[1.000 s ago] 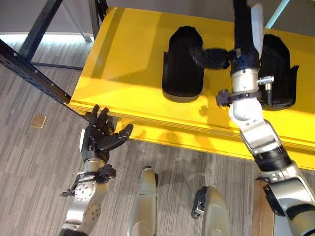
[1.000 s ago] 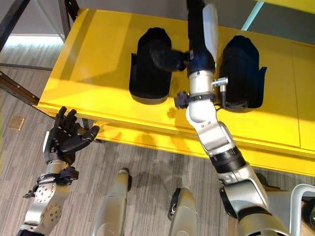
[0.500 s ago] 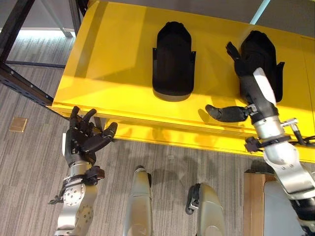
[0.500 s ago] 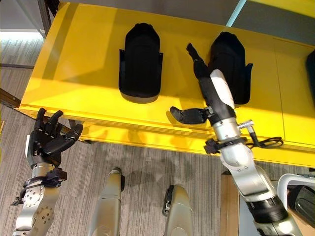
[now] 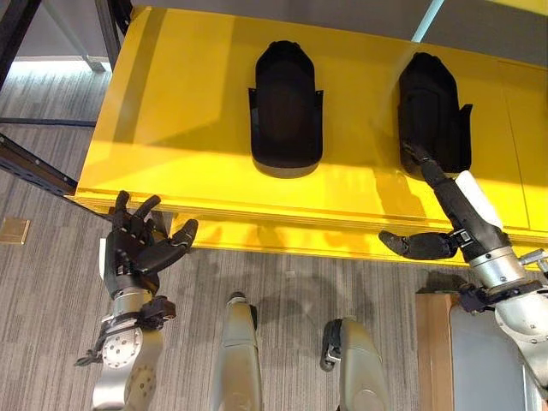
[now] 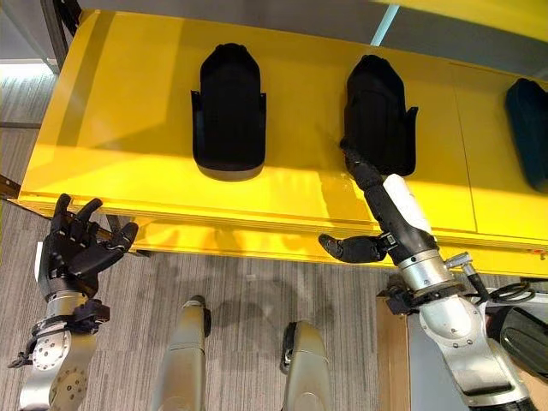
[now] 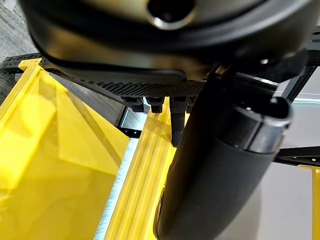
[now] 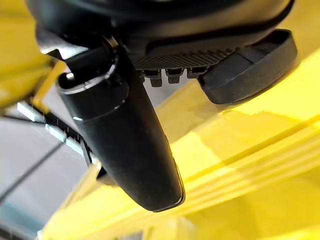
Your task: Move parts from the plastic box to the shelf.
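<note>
The right hand (image 5: 445, 224) had let go and pulled back, fingers straight and empty, leaving the second part (image 5: 432, 111) on the shelf (image 5: 188, 128).

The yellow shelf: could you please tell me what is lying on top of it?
On the yellow shelf lie two black parts, and a dark blue one at the view's edge. Whatever lies under them is covered.
</note>
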Available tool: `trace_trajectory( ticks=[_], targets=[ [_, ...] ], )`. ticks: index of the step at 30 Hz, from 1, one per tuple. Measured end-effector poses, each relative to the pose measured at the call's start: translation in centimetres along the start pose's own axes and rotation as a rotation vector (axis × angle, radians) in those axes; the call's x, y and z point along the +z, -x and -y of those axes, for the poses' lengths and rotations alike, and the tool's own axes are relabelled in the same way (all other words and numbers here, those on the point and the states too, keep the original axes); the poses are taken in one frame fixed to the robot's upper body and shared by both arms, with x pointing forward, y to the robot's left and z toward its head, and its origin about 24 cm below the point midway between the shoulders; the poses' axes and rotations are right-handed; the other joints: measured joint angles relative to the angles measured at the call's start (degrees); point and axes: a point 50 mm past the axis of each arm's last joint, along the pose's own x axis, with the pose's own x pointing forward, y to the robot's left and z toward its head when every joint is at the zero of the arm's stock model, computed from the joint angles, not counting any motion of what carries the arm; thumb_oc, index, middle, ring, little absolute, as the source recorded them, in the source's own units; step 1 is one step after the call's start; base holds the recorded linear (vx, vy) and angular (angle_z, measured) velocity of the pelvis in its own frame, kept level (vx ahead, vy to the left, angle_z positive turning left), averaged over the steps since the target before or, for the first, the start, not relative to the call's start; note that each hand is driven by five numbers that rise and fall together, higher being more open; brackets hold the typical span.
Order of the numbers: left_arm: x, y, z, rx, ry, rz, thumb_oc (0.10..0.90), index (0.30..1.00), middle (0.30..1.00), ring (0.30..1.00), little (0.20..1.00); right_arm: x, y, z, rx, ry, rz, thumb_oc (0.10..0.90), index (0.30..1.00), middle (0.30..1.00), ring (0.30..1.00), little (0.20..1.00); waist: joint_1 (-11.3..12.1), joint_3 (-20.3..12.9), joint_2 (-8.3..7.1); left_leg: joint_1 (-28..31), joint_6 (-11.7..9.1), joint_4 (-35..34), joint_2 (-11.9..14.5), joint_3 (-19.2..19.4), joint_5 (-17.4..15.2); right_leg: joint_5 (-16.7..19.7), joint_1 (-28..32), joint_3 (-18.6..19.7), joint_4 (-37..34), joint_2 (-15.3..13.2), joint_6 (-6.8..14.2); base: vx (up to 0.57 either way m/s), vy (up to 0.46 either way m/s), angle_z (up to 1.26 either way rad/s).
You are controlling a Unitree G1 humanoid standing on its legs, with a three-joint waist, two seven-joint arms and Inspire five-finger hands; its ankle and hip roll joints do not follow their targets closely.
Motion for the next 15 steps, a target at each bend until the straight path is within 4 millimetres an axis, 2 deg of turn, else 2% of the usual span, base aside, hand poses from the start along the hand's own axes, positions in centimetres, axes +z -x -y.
trace_trajectory(
  ticks=[7,10,15],
  targets=[
    [0.0,0.2,-0.2,-0.004,-0.006,-0.004,0.900,1.000,1.000,1.000,1.000,1.6,-1.2,1.7,0.095,0.171,0.076,0.900,1.000,1.000,1.000,1.000,0.2,-1.1,-1.51,0.1,0.0,-0.3,0.0,0.1,0.0,0.4,0.3,0.0,-0.5,-0.1,0.5,0.00,0.000,0.00],
    [0.0,0.2,-0.2,-0.016,-0.010,-0.009,0.900,1.000,1.000,1.000,1.000,2.3,-1.8,2.6,0.140,0.251,0.103,0.900,1.000,1.000,1.000,1.000,0.2,-1.2,-1.56,0.3,0.1,-0.4,0.0,0.2,0.1,0.8,0.5,0.0,-1.0,-0.3,0.6,0.00,0.000,0.00],
    [-0.2,0.3,-0.2,-0.019,-0.029,-0.030,0.900,1.000,1.000,1.000,1.000,2.4,-1.9,2.7,0.161,0.262,0.108,0.900,1.000,1.000,1.000,1.000,0.2,-1.4,-1.64,1.2,0.3,-0.9,-0.3,1.0,0.1,1.0,1.4,0.1,-2.1,-0.4,0.5,0.00,0.004,-0.02]
  ],
)
